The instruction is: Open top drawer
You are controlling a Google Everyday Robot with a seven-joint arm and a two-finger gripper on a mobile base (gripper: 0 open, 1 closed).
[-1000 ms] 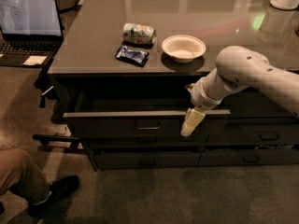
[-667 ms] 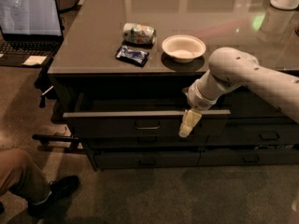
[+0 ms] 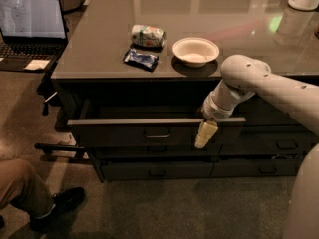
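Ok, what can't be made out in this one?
All in the camera view:
Inside of the top drawer: dark, shaded by the counter.
The gripper hangs at the drawer front, right of the handle: whether it touches the front is unclear from this angle.
Text on the laptop screen: too small.
The person lower left: cut off by the edge, only a leg and shoe.

A single camera looks down from above and in front of a dark counter (image 3: 99, 59), tilted steeply enough to show both its top surface and its drawer fronts. The view is mid-range: the top drawer (image 3: 124, 132) sits near the centre, floor (image 3: 164, 208) fills the lower part, and a laptop (image 3: 32, 21) shows at upper left. The robot's arm (image 3: 279, 88) enters from the right edge, its gripper (image 3: 205, 134) hanging at the drawer's front, right of centre
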